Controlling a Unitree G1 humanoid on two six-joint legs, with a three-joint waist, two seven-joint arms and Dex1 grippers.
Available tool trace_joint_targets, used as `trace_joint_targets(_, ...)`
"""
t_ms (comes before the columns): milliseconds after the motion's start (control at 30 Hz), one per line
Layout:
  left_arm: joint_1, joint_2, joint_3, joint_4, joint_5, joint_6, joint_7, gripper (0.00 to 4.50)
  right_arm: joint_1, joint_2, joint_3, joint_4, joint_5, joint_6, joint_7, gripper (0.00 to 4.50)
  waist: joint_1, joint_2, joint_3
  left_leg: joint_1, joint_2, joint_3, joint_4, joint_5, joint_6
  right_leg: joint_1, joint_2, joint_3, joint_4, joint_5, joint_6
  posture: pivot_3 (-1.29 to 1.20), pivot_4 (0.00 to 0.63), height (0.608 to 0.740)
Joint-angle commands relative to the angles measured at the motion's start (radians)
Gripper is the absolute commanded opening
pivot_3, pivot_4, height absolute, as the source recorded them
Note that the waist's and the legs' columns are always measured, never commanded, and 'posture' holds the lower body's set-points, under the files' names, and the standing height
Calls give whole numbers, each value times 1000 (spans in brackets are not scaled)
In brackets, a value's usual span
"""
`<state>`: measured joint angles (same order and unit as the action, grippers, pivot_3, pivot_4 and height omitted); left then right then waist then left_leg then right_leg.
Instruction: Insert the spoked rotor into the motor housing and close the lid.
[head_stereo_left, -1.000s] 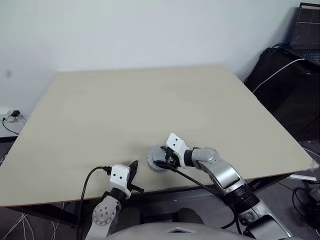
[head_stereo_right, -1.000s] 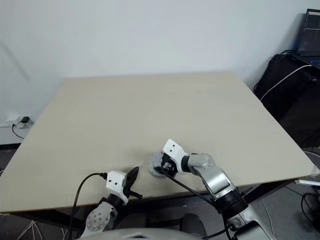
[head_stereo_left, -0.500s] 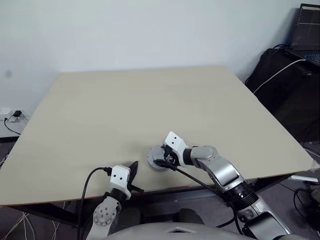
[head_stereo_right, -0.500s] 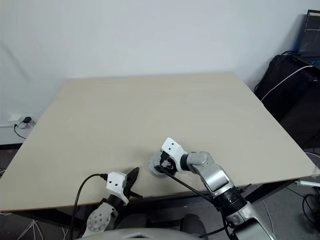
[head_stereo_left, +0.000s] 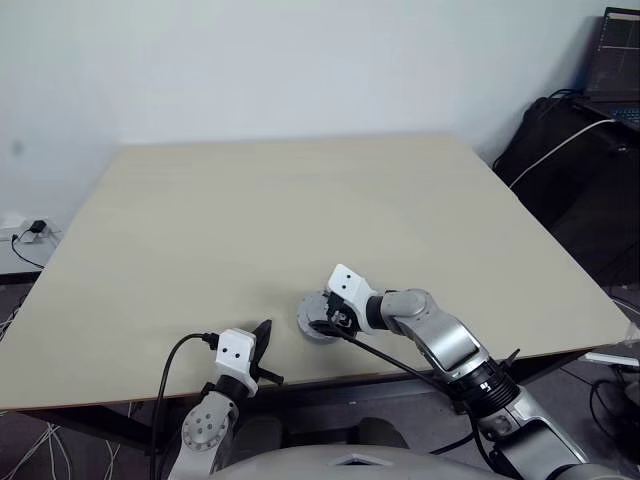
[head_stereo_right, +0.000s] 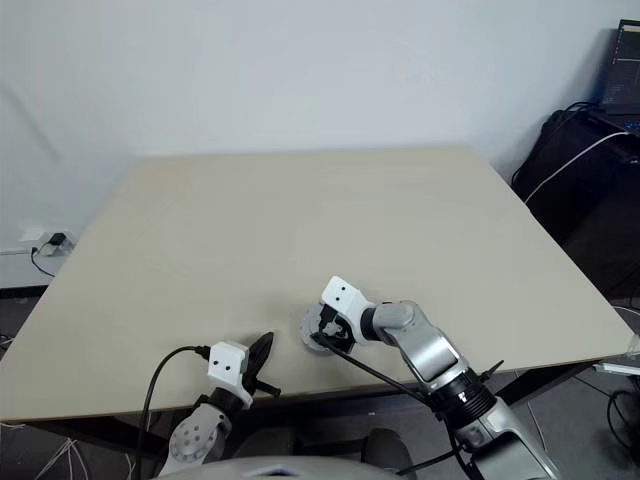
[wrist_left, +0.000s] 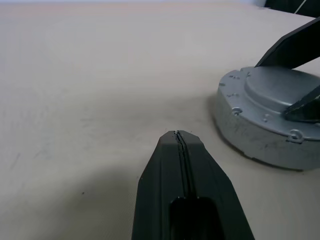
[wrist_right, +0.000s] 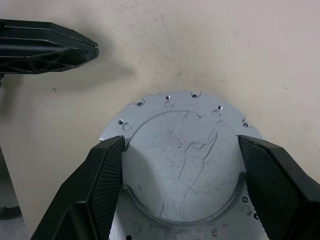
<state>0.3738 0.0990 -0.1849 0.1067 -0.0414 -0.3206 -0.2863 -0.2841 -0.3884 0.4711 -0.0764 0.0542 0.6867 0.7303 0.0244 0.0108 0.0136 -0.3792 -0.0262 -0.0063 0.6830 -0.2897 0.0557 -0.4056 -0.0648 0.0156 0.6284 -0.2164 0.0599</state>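
The silvery-grey lid (wrist_right: 180, 165) lies flat on a round grey body (wrist_left: 250, 142) near the table's front edge, which I take for the motor housing. The spoked rotor is hidden. My right gripper (head_stereo_left: 322, 322) reaches down over the lid, and its two fingers (wrist_right: 107, 175) press against opposite sides of the lid's raised centre. My left gripper (head_stereo_left: 263, 336) hovers low over the table just left of the assembly, shut and holding nothing. Its tip (wrist_left: 178, 136) points past the lid's left side without touching it.
The beige table (head_stereo_left: 300, 200) stretches far beyond the assembly. Its front edge (head_stereo_left: 330, 378) runs just under both grippers. A black bag with a white cable (head_stereo_left: 560, 150) and a laptop (head_stereo_left: 612, 60) stand off the table's right side.
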Motion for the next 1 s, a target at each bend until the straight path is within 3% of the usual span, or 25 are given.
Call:
trace_joint_targets(33,-37,9,2,-100,-1,-4,-8,0,10,-18,0,35,-30,38,-25,3246,1,0,0,0,0,0,0,0,0,0,0,0,0,0,0,0,0,740)
trace_joint_targets(433,-222,74,15,-153,-111,257,-137,0,24,6,3,48,-30,44,-55,3246,-5,0,-2,1,0,0,0,0,0,1,3,0,0,1,-2,0,0,740)
trace_joint_targets(633,-351,128,21,-147,-291,609,-310,0,24,10,9,49,-28,45,-61,3246,-12,0,-2,5,1,-1,0,0,0,6,4,-1,0,-1,2,0,0,740)
trace_joint_targets(767,-447,182,1,-98,-301,745,-385,0,26,10,4,42,-27,47,-65,3246,-13,-1,-2,6,1,-1,0,1,0,7,4,-1,0,-1,2,0,0,740)
trace_joint_targets(1000,-518,193,-2,-65,-317,847,-454,0,37,9,-1,29,-26,53,-73,3246,-13,-2,-1,7,0,-2,0,1,0,8,4,0,0,-1,1,0,0,740)
